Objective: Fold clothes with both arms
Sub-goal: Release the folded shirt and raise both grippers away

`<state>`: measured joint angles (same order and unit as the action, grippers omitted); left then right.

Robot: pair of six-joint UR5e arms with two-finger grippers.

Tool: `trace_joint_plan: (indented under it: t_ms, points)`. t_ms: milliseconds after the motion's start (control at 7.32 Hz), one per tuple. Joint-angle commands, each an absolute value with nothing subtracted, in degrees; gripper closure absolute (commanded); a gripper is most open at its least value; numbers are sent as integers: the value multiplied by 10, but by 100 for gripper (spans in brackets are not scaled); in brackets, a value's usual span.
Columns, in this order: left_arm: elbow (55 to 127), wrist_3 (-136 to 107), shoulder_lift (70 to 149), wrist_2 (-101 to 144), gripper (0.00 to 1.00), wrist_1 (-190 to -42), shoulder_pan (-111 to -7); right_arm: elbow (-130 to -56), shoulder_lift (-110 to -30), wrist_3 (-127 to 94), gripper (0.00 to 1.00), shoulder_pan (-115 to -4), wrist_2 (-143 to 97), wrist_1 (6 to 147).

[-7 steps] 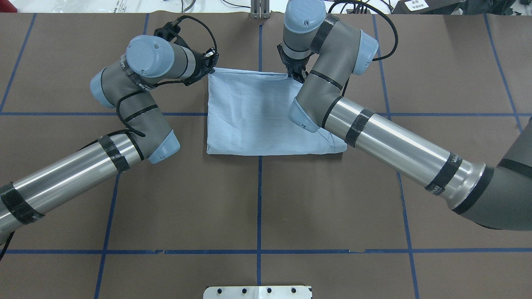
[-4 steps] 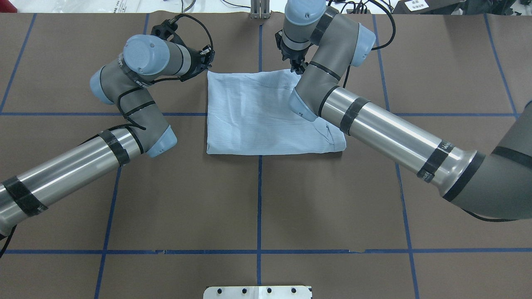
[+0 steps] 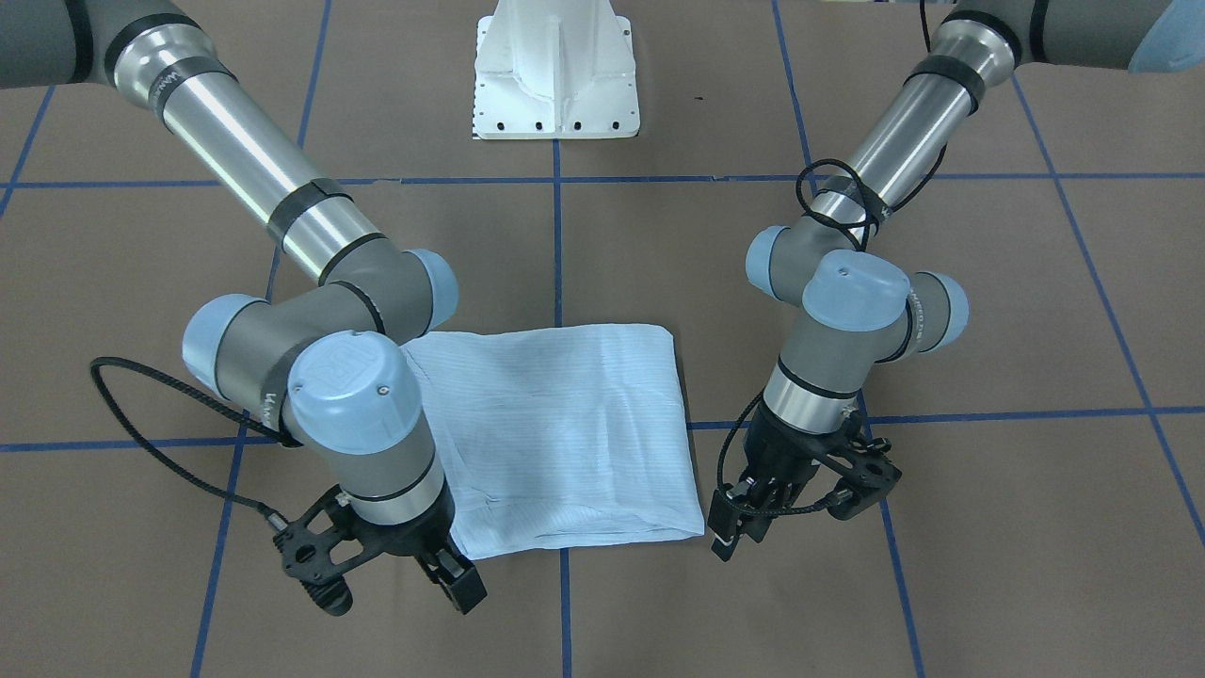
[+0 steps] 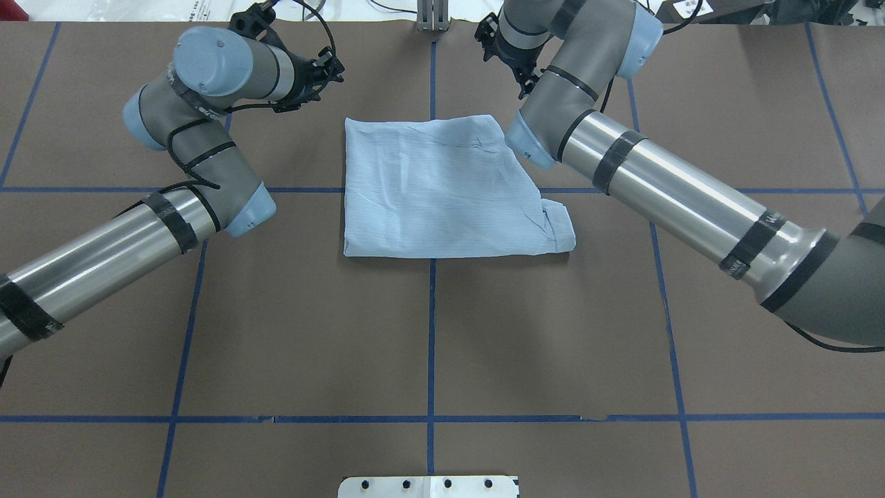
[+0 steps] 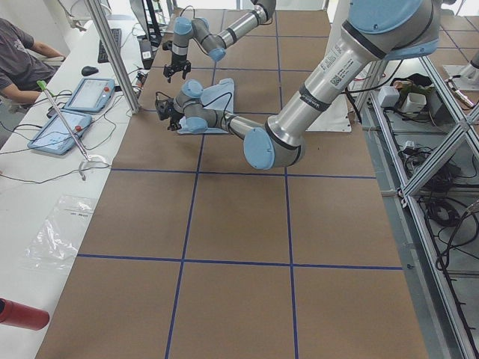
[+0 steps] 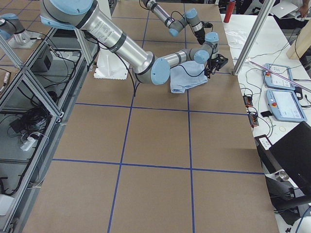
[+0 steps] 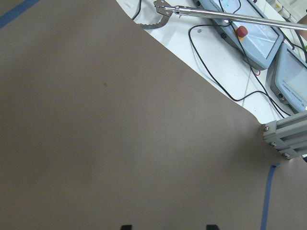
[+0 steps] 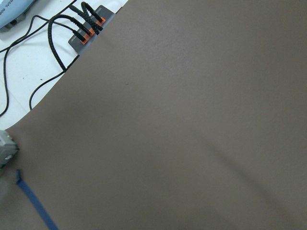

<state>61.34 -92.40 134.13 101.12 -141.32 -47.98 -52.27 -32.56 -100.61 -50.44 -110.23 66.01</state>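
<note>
The pale blue shirt (image 4: 442,187) lies folded in a rough rectangle on the brown table, also in the front-facing view (image 3: 555,433). Its right near corner sticks out in a small flap. My left gripper (image 4: 330,69) hovers past the shirt's far left corner, clear of the cloth; in the front-facing view (image 3: 744,532) it hangs beside the shirt's edge. Its fingertips (image 7: 125,226) show apart in the left wrist view, so it is open and empty. My right gripper (image 4: 520,81) is past the far right corner, open and empty (image 3: 452,579). The right forearm leaves that corner in view.
The white pedestal base (image 3: 555,85) stands at the robot's side. Blue tape lines (image 4: 431,332) grid the table. An aluminium post (image 4: 432,17) stands at the far edge. Tablets (image 7: 249,28) and cables (image 8: 72,33) lie on the white bench beyond.
Both grippers let go of the shirt's far edge and drew up and back toward the far side. The far edge has dropped flat, with new wrinkles near the right corner.
</note>
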Motion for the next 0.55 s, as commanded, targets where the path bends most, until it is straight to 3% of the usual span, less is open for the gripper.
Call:
trace_joint_plan:
  t_ms: [0, 273, 410]
  points:
    - [757, -790, 1228, 1092, 36, -1407, -513, -669, -439, -846, 0, -541, -1139, 763]
    - [835, -675, 1161, 1131, 1, -1378, -547, -750, -552, -671, 0, -617, -1208, 766]
    - [877, -605, 1117, 1170, 1, -1363, -575, -795, -620, -593, 0, -655, -1237, 766]
